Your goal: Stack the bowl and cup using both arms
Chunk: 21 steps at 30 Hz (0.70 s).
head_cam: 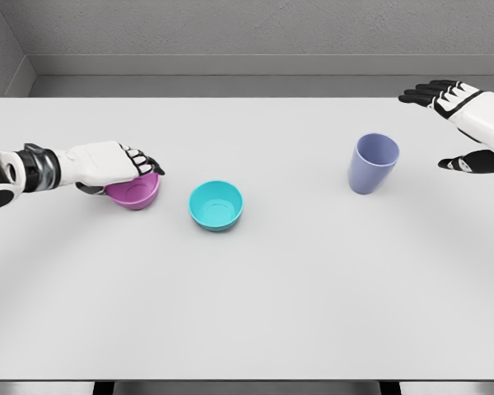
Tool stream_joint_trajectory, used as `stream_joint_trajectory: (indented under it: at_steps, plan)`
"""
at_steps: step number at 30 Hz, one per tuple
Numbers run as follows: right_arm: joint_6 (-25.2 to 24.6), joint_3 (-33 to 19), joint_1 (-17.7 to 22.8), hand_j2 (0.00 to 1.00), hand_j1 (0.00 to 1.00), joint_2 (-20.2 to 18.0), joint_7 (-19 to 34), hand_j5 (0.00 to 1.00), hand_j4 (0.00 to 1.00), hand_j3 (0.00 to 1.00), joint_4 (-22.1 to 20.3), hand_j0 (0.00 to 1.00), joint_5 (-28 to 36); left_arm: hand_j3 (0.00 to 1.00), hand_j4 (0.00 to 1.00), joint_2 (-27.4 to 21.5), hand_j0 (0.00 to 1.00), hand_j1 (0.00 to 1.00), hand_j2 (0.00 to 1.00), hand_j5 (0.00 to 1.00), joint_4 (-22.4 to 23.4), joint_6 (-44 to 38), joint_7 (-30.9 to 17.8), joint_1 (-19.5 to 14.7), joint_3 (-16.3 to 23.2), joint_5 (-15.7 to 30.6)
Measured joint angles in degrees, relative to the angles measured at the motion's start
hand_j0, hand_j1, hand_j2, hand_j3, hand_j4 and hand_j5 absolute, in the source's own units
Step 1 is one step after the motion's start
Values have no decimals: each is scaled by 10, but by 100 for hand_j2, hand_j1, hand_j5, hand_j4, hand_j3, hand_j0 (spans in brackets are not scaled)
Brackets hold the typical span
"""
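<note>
Purple bowl (134,191) at left of frame, on the white counter (255,304), gripped at its rim by the left robot hand (119,164). Teal bowl (216,205) just right of it, apart, at centre. Lavender cup (373,164) upright at right. Right robot hand (465,123) near cup at upper right edge, fingers spread, holding nothing.

— What do the arms look like?
— Smooth white shells. The left arm (33,169) has a dark grey ribbed wrist band.
— And the hands?
— The left hand (119,164) is white-backed with black finger joints; the right hand (457,123) has black fingers with white segments.
</note>
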<state>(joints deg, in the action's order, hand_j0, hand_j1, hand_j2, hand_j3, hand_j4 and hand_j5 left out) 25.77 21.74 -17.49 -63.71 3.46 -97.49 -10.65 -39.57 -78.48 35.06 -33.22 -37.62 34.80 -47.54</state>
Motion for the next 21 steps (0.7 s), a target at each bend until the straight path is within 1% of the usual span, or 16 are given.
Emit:
stream_joint_trajectory:
  at_steps: [6,9,12,16,21]
  plan:
    - [0,0,0,100,100,0,0,100,100,100,0,100,0,44,44,2,44,44,44,44,0,1,2,-2,-6,3]
    - [0,0,0,100,100,0,0,100,100,100,0,100,0,38,38,2,38,38,38,38,0,1,2,-3,-9,11]
    - [0,0,0,100,100,0,0,100,100,100,0,100,0,36,36,2,36,36,36,36,-4,1,3,-1,-14,19]
    - [0,0,0,100,100,0,0,100,100,100,0,100,0,27,27,6,27,27,27,27,-25,1,2,-2,-18,39]
    - [0,0,1,100,100,-1,0,100,100,100,1,100,0,26,26,18,26,26,26,26,-71,1,2,-2,-22,58]
